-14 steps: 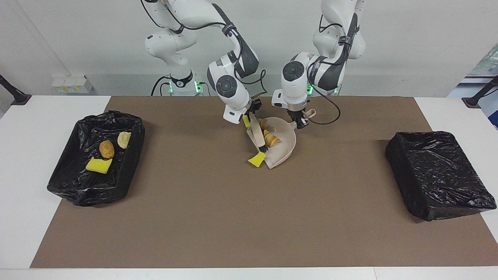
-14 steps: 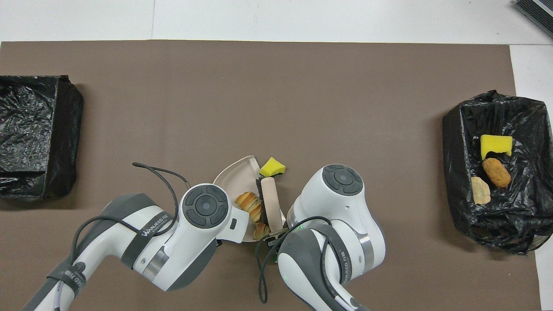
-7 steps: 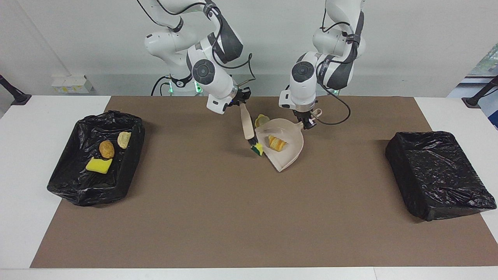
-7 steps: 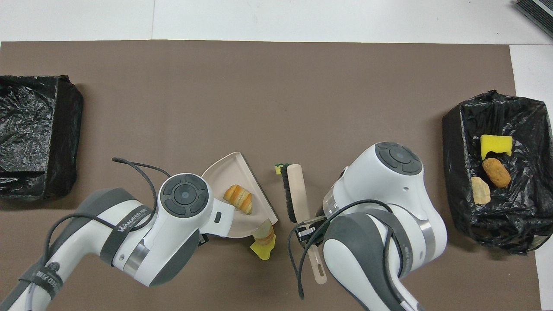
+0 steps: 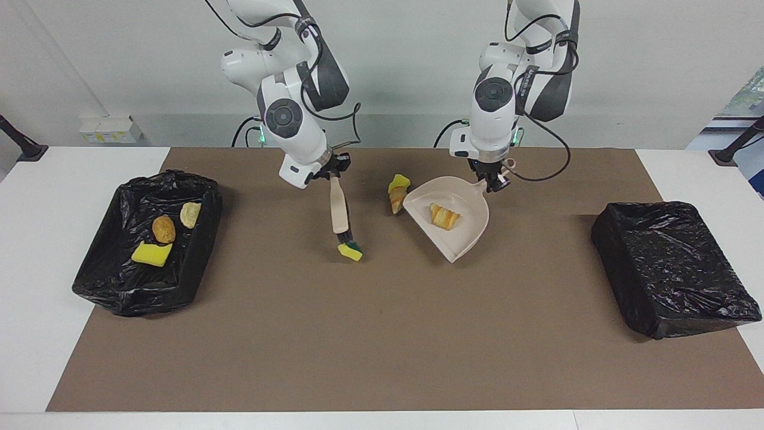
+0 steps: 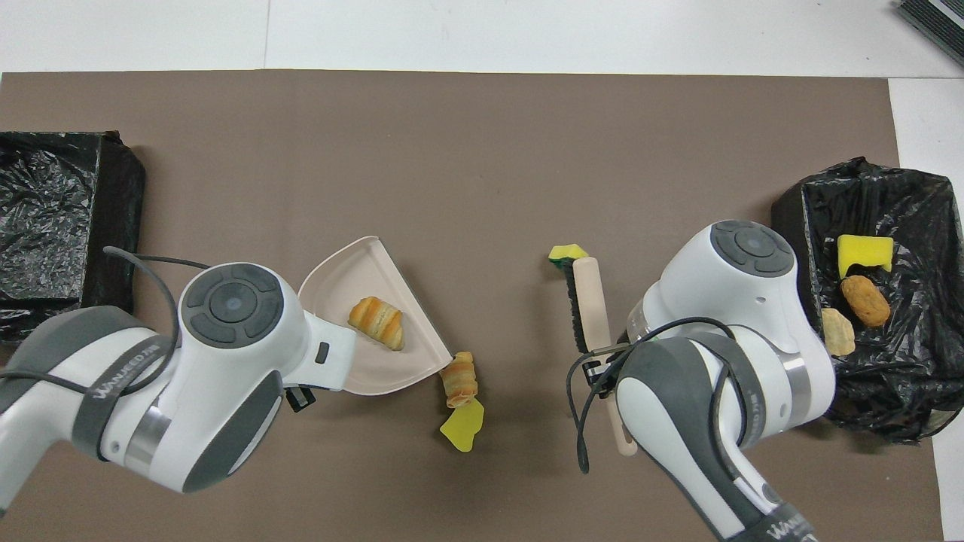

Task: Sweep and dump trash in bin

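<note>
My right gripper (image 5: 332,175) is shut on the handle of the beige brush (image 5: 339,210), which hangs bristles down over the mat. A green-topped yellow sponge bit (image 5: 351,252) lies at the bristles; it also shows in the overhead view (image 6: 566,252). My left gripper (image 5: 493,183) is shut on the handle of the beige dustpan (image 5: 462,236), held tilted. One croissant piece (image 5: 444,216) lies in the pan. A pastry piece (image 5: 396,203) and a yellow sponge bit (image 5: 399,181) lie on the mat beside the pan, on its side toward the right arm.
A black-lined bin (image 5: 197,263) at the right arm's end holds a yellow sponge (image 5: 151,254), a brown bun (image 5: 163,229) and a tan piece (image 5: 190,214). Another black-lined bin (image 5: 621,251) stands at the left arm's end. A brown mat (image 5: 382,334) covers the table.
The arms have drawn apart. The brush moved toward the right arm's end with the green-topped sponge at its bristles. The dustpan moved toward the left arm's end, leaving a pastry and a yellow bit.
</note>
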### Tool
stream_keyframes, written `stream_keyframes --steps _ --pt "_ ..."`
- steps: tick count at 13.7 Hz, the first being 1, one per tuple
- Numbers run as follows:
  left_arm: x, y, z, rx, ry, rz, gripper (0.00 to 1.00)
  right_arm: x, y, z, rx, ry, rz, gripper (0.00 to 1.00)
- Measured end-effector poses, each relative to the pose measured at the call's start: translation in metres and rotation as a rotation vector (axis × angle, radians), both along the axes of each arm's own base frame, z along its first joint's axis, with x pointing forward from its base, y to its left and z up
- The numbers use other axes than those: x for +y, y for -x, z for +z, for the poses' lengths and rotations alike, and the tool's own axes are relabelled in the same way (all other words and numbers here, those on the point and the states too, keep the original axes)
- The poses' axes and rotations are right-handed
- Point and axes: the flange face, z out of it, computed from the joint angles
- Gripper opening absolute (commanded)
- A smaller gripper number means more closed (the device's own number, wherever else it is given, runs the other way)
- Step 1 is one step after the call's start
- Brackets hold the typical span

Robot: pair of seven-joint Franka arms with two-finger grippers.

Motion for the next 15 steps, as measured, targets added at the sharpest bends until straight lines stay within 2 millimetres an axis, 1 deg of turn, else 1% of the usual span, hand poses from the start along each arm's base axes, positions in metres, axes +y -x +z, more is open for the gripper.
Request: stream_keyframes --steps 1,2,4,5,6,8,10,12,15 --pt "0.005 0.007 0.007 0.029 -0.016 0.002 0.0 -0.009 0.0 -0.005 0.007 0.006 -0.01 0.0" --pt "0.007 0.018 0.01 0.057 -0.034 -0.002 0.0 -0.012 0.001 -0.009 0.015 0.007 -0.012 0.0" --pt "0.006 0.049 0.004 0.089 -0.061 -0.022 0.0 -0.007 0.008 -0.019 0.024 0.012 0.0 0.0" --pt "0.004 0.068 -0.003 0.091 -0.08 -0.007 0.0 0.001 0.011 -0.023 0.015 0.008 0.011 0.0" --pt "0.0 0.089 -0.01 0.085 -0.104 0.021 0.0 0.015 0.017 -0.026 0.012 -0.006 0.026 0.0" --pt "-0.02 0.137 -0.027 0.054 -0.164 0.076 0.0 0.051 0.032 -0.025 0.029 -0.074 0.038 0.0" --pt "-0.041 0.173 -0.039 0.039 -0.194 0.079 0.0 0.077 0.044 -0.021 0.057 -0.145 0.029 0.0" --pt "-0.05 0.19 -0.049 0.065 -0.186 0.077 0.0 0.094 0.052 -0.015 0.082 -0.214 0.002 0.0" --pt "-0.062 0.19 -0.06 0.091 -0.079 0.123 0.0 0.097 0.049 -0.007 0.079 -0.248 -0.018 0.0"
